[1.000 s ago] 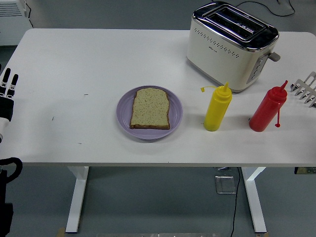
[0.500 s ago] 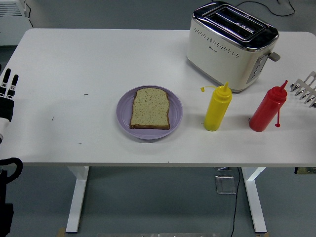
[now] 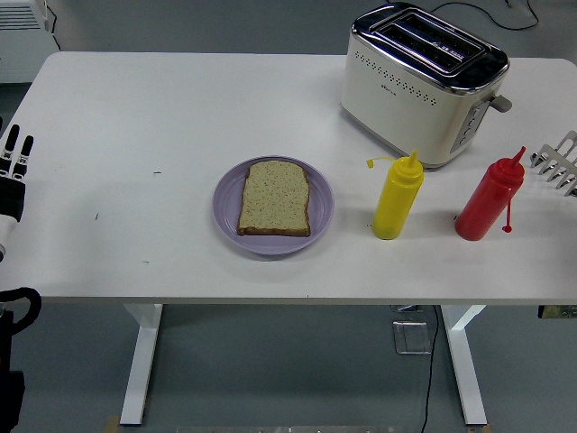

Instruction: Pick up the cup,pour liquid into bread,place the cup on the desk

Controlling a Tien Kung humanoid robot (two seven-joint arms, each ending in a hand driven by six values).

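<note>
Left hand (image 3: 13,171) at table's (image 3: 135,108) left edge, fingers straight, holding nothing. Right hand (image 3: 557,162) at right edge — only pale fingertips visible, grip state unclear. No cup present; yellow bottle (image 3: 397,197) and red bottle (image 3: 489,202) just left of right hand, bread (image 3: 274,198) on plate (image 3: 227,200) further left. Likely light, soft-walled, slick — best gripped mid-body, gently.

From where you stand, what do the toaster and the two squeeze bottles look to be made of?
The toaster looks like cream painted or enamelled metal with a shiny chrome top that reflects light. The yellow bottle and red bottle look like soft matte plastic, with thin nozzle caps hanging on tethers.
</note>
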